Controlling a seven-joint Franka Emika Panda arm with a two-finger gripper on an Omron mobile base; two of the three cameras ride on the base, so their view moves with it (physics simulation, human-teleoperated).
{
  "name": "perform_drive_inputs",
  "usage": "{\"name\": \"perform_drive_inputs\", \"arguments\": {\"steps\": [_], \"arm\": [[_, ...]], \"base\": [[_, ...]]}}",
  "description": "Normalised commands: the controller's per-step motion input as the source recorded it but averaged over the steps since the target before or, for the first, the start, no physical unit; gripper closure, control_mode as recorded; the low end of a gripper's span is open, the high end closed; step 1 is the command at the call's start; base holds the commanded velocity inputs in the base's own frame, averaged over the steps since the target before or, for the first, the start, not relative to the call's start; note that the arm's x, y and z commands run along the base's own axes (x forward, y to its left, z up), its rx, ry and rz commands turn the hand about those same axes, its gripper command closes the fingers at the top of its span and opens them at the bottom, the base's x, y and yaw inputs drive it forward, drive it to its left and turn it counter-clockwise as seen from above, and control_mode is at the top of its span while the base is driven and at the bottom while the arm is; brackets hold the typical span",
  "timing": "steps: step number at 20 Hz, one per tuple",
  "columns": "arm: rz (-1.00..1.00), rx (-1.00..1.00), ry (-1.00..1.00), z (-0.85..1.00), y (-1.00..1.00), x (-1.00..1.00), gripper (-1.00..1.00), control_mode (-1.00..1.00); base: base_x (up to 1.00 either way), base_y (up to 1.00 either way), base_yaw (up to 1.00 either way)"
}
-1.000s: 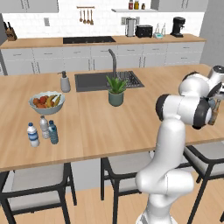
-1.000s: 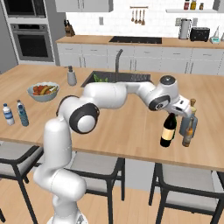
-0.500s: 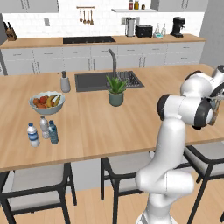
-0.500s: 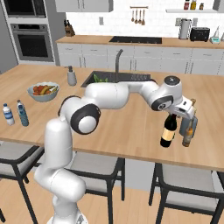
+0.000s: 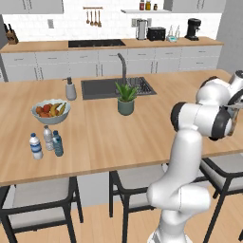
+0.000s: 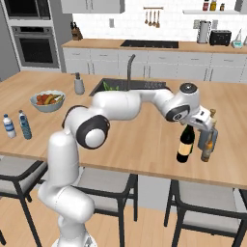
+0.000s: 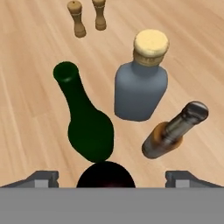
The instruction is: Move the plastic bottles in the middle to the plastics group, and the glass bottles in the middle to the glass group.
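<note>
My end effector (image 7: 106, 178) hangs directly over the near-black wine bottle (image 6: 185, 144) at the right end of the desk (image 6: 144, 135), its two tips spread wide to either side of the bottle's dark top at 6 o'clock in the hand view — open, gripping nothing that I can see. The plain dark green wine bottle (image 7: 85, 118) stands at 10 o'clock, the squat blue-grey bottle (image 7: 141, 83) with its stopper at 1 o'clock, the slim brown bottle (image 7: 174, 130) at 3 o'clock, all crowded near one another. Both wine bottles look delivered to the glass group; the small blue-capped plastic bottle (image 5: 57, 143) stands just beside the two clear water bottles (image 5: 41, 142) far across the desk. The risk, as I judge it: lifting off crooked, a tip could clip the tall bottle's neck — toppling it into its neighbours.
</note>
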Motion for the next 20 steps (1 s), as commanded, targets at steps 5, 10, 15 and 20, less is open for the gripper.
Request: {"name": "perform_drive_inputs", "arguments": {"steps": [5, 10, 15, 20], "arm": [[0.0, 0.05, 0.0, 0.35, 0.2, 0.0, -1.0, -1.0], [0.04, 0.09, 0.0, 0.56, 0.21, -0.22, -1.0, -1.0], [0.07, 0.0, 0.0, 0.37, 0.42, -0.4, -1.0, -1.0], [0.09, -0.02, 0.07, -0.04, 0.92, -0.41, -1.0, -1.0]], "base": [[0.0, 0.0, 0.0], [0.0, 0.0, 0.0], [0.0, 0.0, 0.0], [0.0, 0.0, 0.0]]}}
